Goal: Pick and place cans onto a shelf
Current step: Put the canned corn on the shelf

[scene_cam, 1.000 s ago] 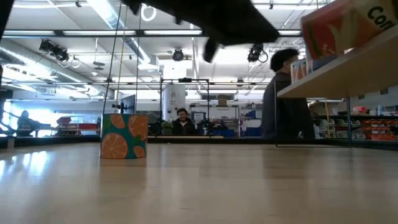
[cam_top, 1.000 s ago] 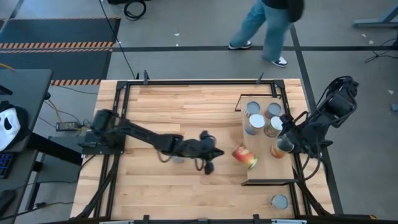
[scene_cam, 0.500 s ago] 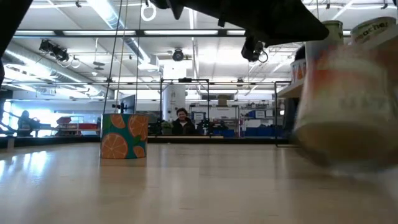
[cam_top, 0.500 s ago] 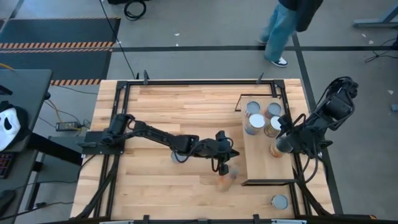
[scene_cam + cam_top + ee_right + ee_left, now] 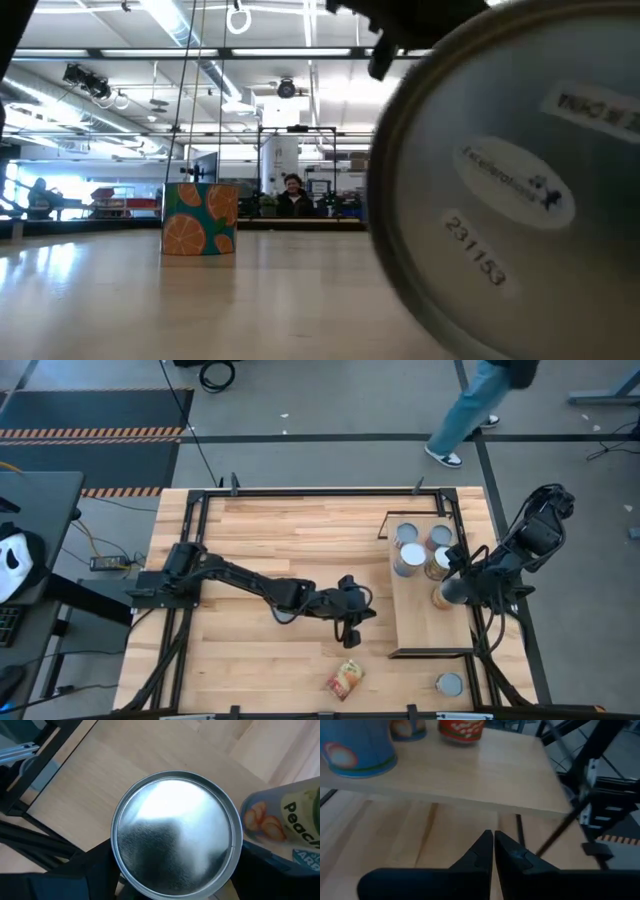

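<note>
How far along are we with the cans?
Done: four cans stand on the shelf. In hand: the right gripper is at a fifth can there. Left: a tipped can and two upright cans on the table; the left gripper, shut, holds nothing.
</note>
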